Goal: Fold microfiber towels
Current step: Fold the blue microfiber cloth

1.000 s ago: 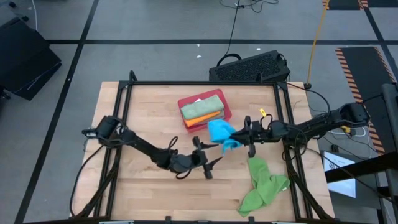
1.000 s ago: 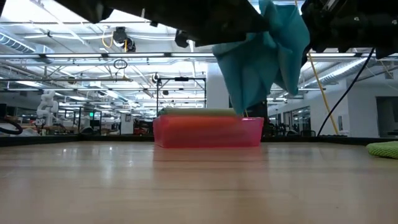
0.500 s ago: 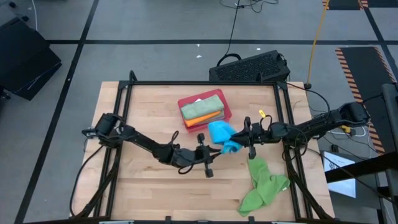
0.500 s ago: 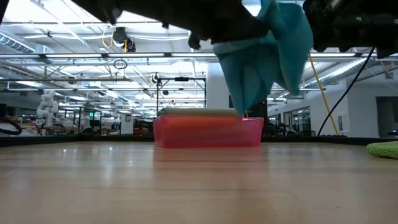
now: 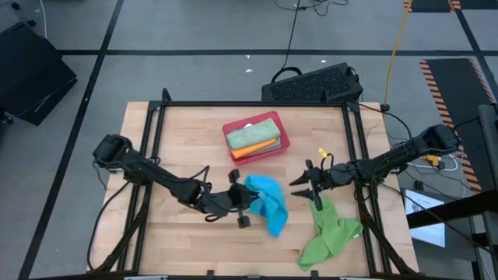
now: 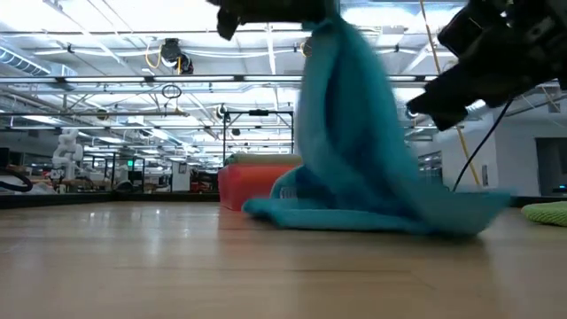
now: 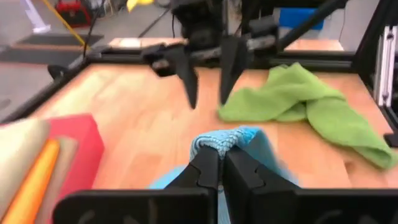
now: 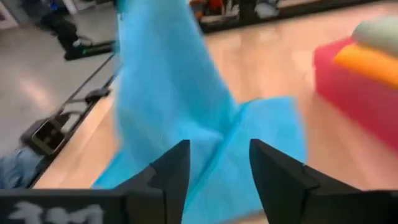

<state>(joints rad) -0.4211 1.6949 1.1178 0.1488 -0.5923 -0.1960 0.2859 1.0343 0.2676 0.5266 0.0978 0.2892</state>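
bright blue towel (image 5: 265, 204) hangs low in the middle of the high view, its bottom on the bench (image 5: 187, 140). left end effector (image 5: 242, 199) is pinched on one corner. right end effector (image 5: 305, 181) is apart, holding nothing. best to lay the towel flat, then fold it.

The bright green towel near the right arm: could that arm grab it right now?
Probably yes. The right gripper is open and empty, just beside the bright green towel, with nothing between them; the left gripper holds the blue towel.
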